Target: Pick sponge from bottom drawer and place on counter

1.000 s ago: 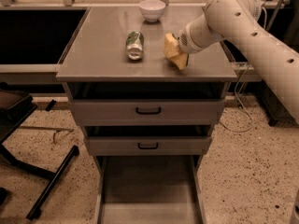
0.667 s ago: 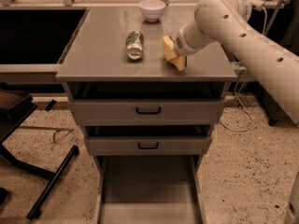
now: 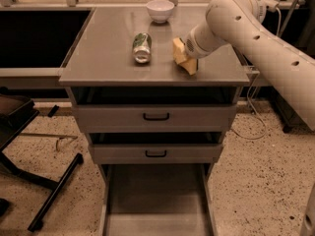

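My gripper [image 3: 183,58], with a pale yellow sponge at its fingers, is low over the front right part of the grey counter [image 3: 106,53], to the right of the can. The white arm reaches in from the right. The bottom drawer [image 3: 157,200] is pulled out at the bottom of the view, and the part of its flat grey floor that shows is bare. The sponge's dark side shows at its right edge.
A green-and-silver can [image 3: 141,47] lies on its side mid-counter. A white bowl [image 3: 160,10] stands at the back. The two upper drawers [image 3: 156,116] with black handles are shut. A black chair base [image 3: 44,181] is on the floor at left.
The arm's upper part has swung a little to the left over the counter. The gripper stays at nearly the same spot by the can.
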Available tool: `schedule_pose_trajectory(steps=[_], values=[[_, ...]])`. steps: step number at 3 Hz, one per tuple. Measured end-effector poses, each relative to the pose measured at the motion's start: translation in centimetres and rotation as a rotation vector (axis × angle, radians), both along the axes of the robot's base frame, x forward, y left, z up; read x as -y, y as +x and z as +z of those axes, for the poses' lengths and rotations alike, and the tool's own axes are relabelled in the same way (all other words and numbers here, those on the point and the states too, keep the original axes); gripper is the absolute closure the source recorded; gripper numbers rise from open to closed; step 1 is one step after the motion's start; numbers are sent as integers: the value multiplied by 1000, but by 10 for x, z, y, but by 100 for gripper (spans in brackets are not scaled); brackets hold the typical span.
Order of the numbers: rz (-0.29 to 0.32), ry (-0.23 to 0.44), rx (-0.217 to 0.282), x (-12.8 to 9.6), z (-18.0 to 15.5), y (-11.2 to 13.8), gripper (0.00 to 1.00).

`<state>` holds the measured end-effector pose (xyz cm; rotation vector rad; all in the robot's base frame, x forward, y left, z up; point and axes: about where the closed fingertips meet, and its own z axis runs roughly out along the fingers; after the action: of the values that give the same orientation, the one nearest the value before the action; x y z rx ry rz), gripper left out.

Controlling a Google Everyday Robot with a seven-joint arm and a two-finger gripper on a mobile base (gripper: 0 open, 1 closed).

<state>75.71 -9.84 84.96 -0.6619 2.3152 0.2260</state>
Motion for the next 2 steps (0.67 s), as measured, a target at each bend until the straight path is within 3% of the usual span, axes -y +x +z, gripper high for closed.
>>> schedule_pose_trajectory(steps=[2], values=[[0,0,0,0,0,0,12]])
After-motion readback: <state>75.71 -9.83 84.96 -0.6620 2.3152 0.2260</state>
